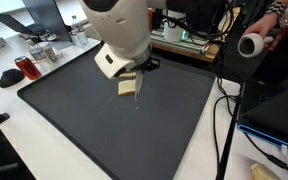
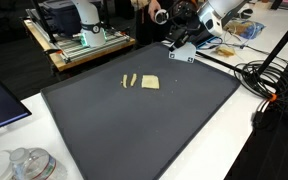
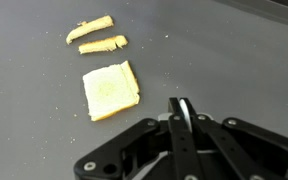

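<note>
**Ana:** How did the claw (image 3: 184,110) stand at that moment?

**Ben:** It was nearly shut. In the wrist view the two fingertips were close together, and they had hold of a thin white object.

**Ana:** And the bread slice (image 3: 111,90)?

**Ben:** It lay flat on the dark mat (image 3: 234,60), a pale square with a browner rim. In the wrist view it sat up and to the left of the fingertips, near them but clearly apart. Nothing was touching it.

**Ana:** Was the claw down on the mat?

**Ben:** No, it hung above it. In an exterior view the white arm (image 1: 119,30) leaned in over the mat, and the slice (image 1: 129,87) showed just below the dark claw parts. Bare mat lay all round the slice.

**Ana:** What else lay nearby?

**Ben:** Two crust strips (image 3: 96,37), thin and tan, lay side by side just beyond the slice on the side away from the claw. They were close to each other and close to the slice, though none of the three pieces touched. In an exterior view the strips (image 2: 129,80) lay beside the slice (image 2: 150,82), towards the far part of the mat.

**Ana:** And under the mat?

**Ben:** The mat covered most of a white desk (image 2: 24,130). A tangle of black cables (image 2: 269,85) lay off one edge of the mat.
</note>
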Robot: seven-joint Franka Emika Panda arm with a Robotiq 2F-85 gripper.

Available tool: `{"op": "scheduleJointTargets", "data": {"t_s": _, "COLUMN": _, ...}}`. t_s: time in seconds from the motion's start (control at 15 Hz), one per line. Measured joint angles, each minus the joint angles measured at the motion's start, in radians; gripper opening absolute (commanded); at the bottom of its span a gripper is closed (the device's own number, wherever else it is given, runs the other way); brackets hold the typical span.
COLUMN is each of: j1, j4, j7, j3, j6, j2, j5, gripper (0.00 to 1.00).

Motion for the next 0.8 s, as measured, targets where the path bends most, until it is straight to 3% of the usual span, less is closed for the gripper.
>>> {"op": "scheduleJointTargets", "data": {"t_s": 0.4, "j1": -0.080, "j4": 0.087, "j7": -0.131, "j3": -0.017, "j6": -0.004, "j2": 0.063, "j5": 0.011, "gripper": 0.01}}
{"op": "scheduleJointTargets", "data": {"t_s": 0.8, "j1": -0.172, "j4": 0.086, "j7": -0.338, "j3": -0.026, "j6": 0.057, "j2": 0.068, "j5": 0.010, "gripper": 0.01}}
